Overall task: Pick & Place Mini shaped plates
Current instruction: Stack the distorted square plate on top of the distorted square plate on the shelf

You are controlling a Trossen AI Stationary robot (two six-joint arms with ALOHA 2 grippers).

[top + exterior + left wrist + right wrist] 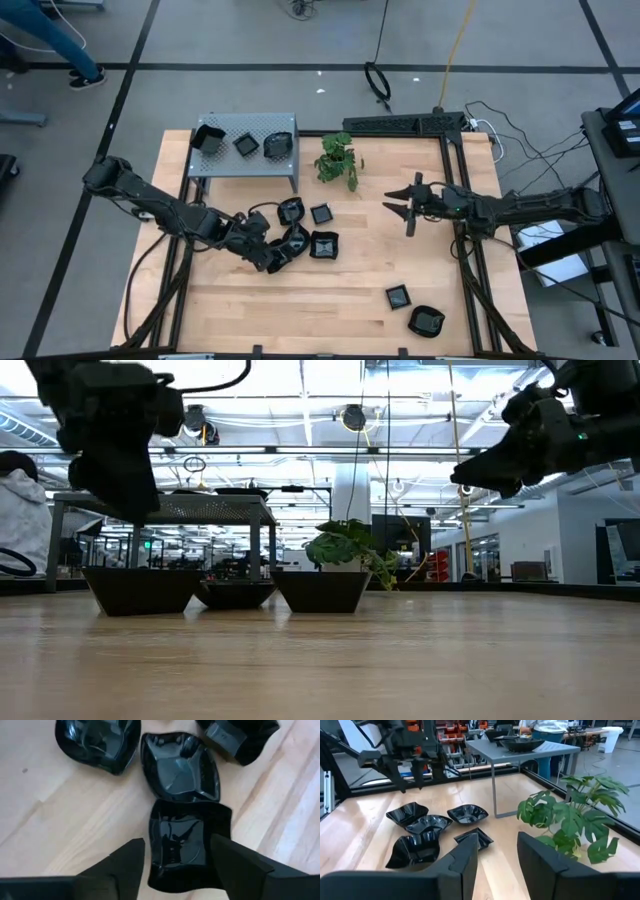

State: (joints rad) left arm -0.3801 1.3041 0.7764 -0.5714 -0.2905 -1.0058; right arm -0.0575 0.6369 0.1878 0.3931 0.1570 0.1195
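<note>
On the table [330, 300], a black plate [187, 845] lies between the left gripper's [275, 258] spread fingers; the right gripper [408, 205] hangs open apart.

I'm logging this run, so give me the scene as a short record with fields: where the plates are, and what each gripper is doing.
table: light wooden top
plates on grey perforated stand: three black dishes
plates in centre cluster: about four or five
plates near right front corner: two
plant: beside the stand, apart from the plates
left gripper: open, fingers either side of a square plate in the cluster
right gripper: open, above bare table, holding nothing
</note>
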